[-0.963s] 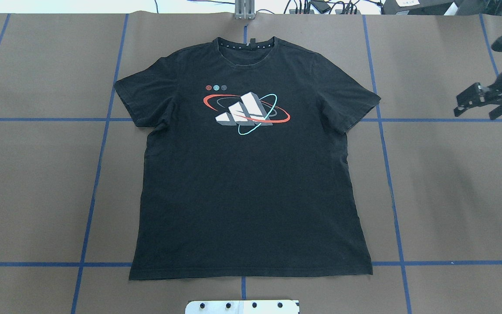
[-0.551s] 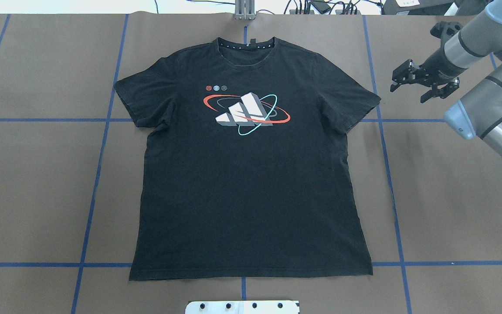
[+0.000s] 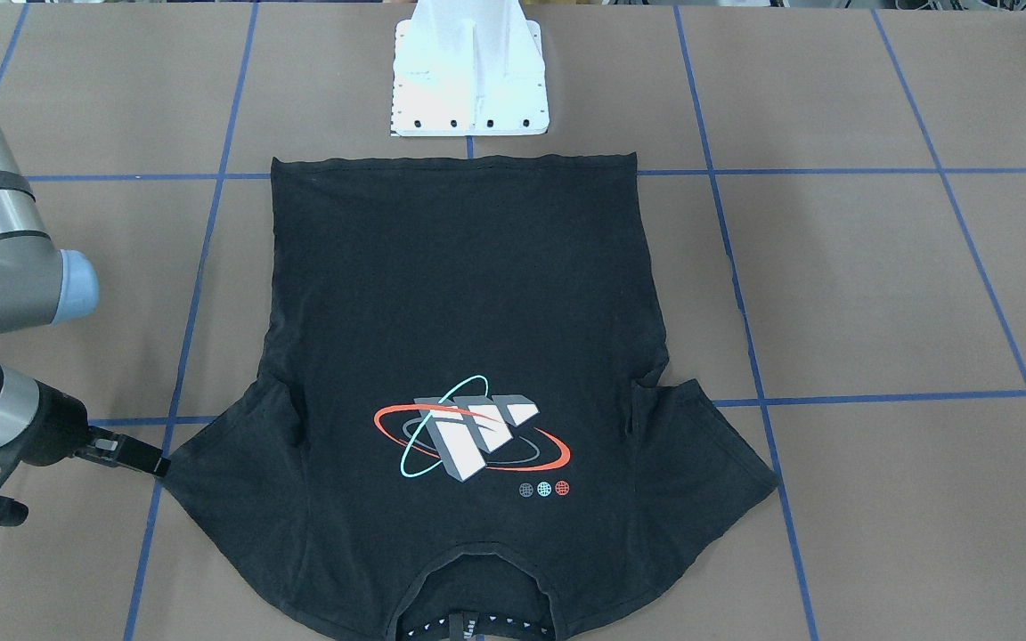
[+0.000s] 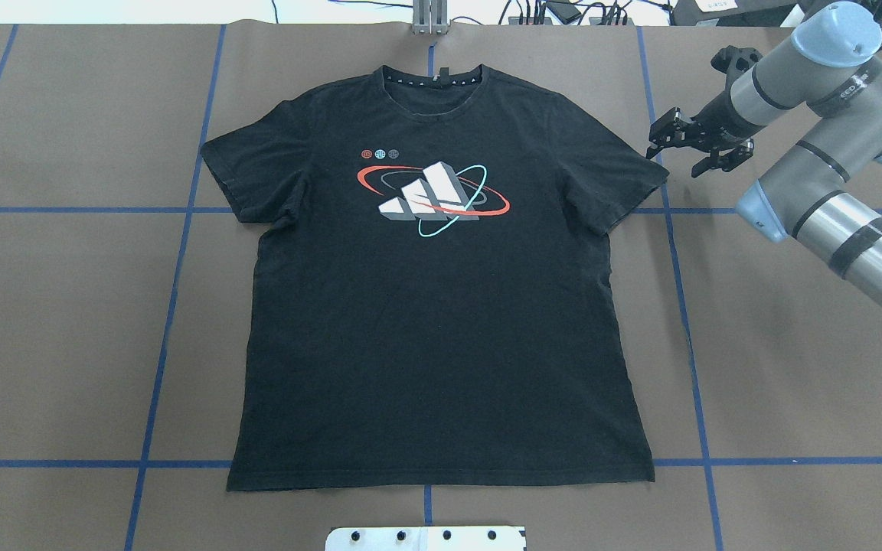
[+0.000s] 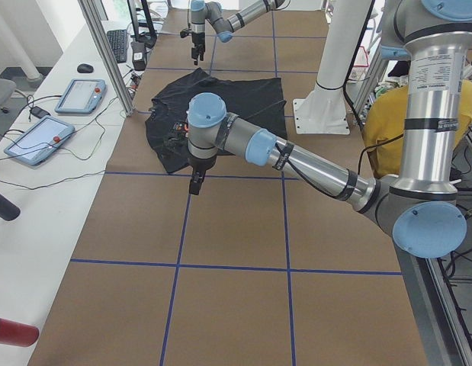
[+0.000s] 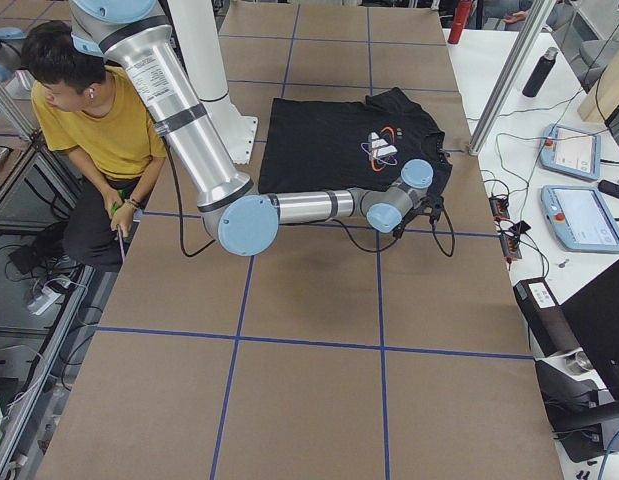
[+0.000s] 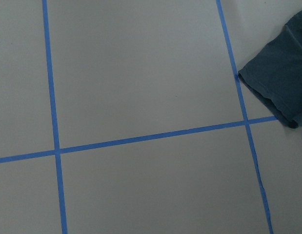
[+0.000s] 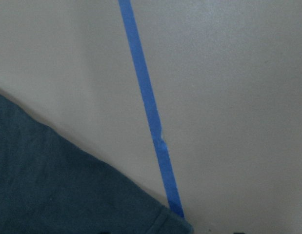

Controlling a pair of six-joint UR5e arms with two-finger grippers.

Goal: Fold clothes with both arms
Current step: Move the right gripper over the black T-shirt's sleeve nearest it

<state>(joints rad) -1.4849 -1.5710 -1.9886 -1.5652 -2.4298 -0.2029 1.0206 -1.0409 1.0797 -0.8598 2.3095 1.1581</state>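
The black T-shirt lies flat on the brown table, logo up, collar at the far side; it also shows as the T-shirt with its collar near the bottom edge. My right gripper is open, just right of the shirt's right sleeve tip. One of its fingertips reaches the sleeve edge; I cannot tell if it touches. The right wrist view shows the sleeve corner beside blue tape. The left gripper hangs off the shirt's left side; I cannot tell whether it is open or closed. The left wrist view catches the left sleeve.
Blue tape lines grid the table. The white base plate stands just in front of the shirt's hem. A person in yellow sits by the robot. Tablets and cables lie on the white side bench.
The right arm has swung in from the right edge, leftward and toward the far side, bringing its open gripper up to the right sleeve. The shirt has not moved.
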